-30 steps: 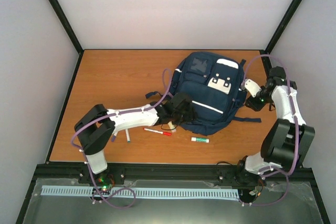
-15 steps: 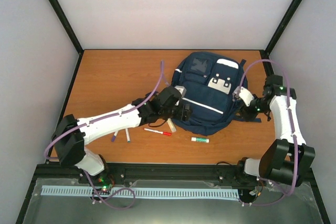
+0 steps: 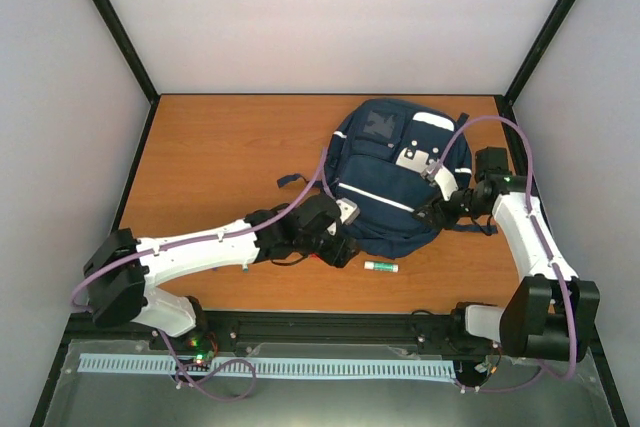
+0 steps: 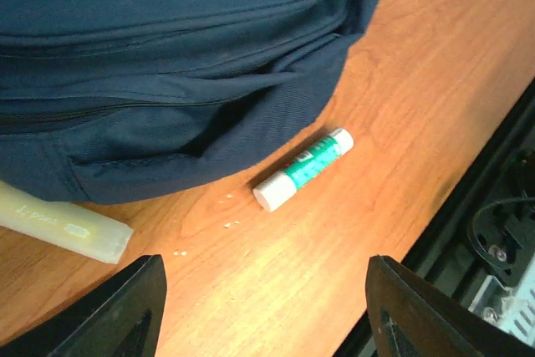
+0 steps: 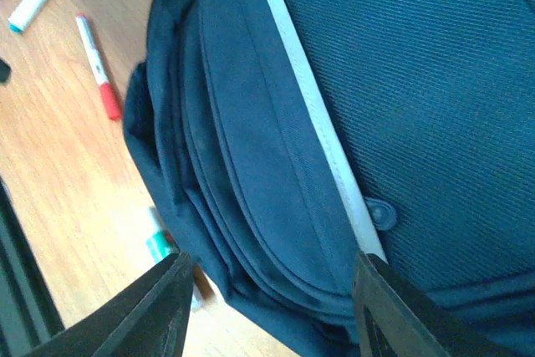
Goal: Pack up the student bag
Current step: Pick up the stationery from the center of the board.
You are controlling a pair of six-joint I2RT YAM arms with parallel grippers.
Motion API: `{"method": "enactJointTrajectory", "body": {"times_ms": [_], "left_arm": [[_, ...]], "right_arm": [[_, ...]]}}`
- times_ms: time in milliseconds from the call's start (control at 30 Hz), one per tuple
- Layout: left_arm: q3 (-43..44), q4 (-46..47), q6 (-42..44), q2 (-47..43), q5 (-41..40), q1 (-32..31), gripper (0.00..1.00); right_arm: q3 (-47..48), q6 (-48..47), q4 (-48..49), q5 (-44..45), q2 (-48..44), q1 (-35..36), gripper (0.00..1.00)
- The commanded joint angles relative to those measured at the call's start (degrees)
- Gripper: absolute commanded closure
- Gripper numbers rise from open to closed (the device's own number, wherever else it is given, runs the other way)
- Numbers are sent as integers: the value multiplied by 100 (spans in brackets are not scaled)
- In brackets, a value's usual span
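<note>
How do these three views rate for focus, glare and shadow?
Top view: evenly lit, sharp, only soft shadows. Left wrist: glue stick crisp, pale glare on the table, near jaws dark and blurred. Right wrist: bag weave sharp, red pen softer.

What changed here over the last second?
The left tool pulled back toward the near edge beside the backpack; the right tool swung left over it. Nothing was grasped or released. Backpack and glue stick stayed put.

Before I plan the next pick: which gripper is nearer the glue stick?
Left. The left gripper sits just beside the glue stick; the right gripper is over the backpack, farther away.
</note>
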Motion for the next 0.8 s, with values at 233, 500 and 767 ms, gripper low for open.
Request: {"method": "enactJointTrajectory", "body": {"times_ms": [233,500,767], "left_arm": [[137,269,908,155,-17,-502,33],[641,-59,470,742,-987,-721,0],[364,518,601,724,-1656,-777,0]], "right_arm": [[-471,1327,1072,-801,-542,84,0],[-780,1948,1656,66,-981,84,0],[-521,813,787,-759,-629,84,0]]}}
